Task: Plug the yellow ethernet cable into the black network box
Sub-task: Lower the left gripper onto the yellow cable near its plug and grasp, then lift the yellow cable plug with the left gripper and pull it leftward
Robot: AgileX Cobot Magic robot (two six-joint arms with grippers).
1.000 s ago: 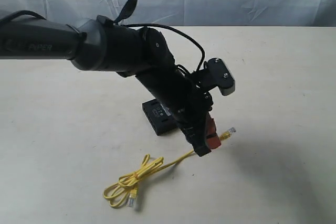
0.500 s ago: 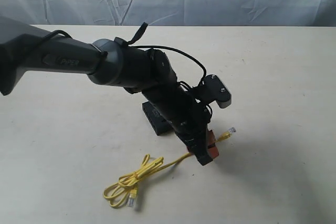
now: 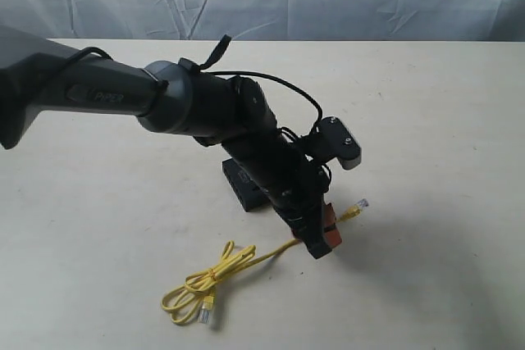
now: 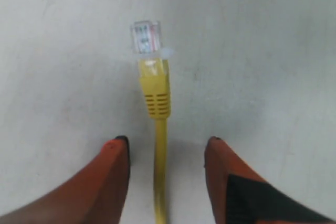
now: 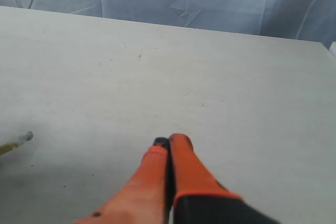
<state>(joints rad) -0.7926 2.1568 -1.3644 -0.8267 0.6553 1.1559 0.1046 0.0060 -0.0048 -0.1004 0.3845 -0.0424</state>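
Since a second ago my left arm has swung round and lowered slightly, bringing the left gripper (image 3: pixel 320 235) down over the near end of the yellow ethernet cable (image 3: pixel 217 272). Over the last half second nothing has shifted.

By my reckoning the task is barely begun. The cable lies loose on the table (image 3: pixel 426 120), its far end coiled with a plug of its own. The clear plug (image 4: pixel 146 36) I'm after lies free, unheld. The black network box (image 3: pixel 243 184) sits just behind my arm, half hidden, with nothing plugged in that I can see. Left to do: grasp, carry to the box, line up, insert.

My left gripper stands wide, one finger on either side of the cable just behind the plug's yellow boot — straddling it, touching nothing as far as I can tell. My right gripper (image 5: pixel 169 141) hangs well apart over bare table, fingers pressed together, empty.
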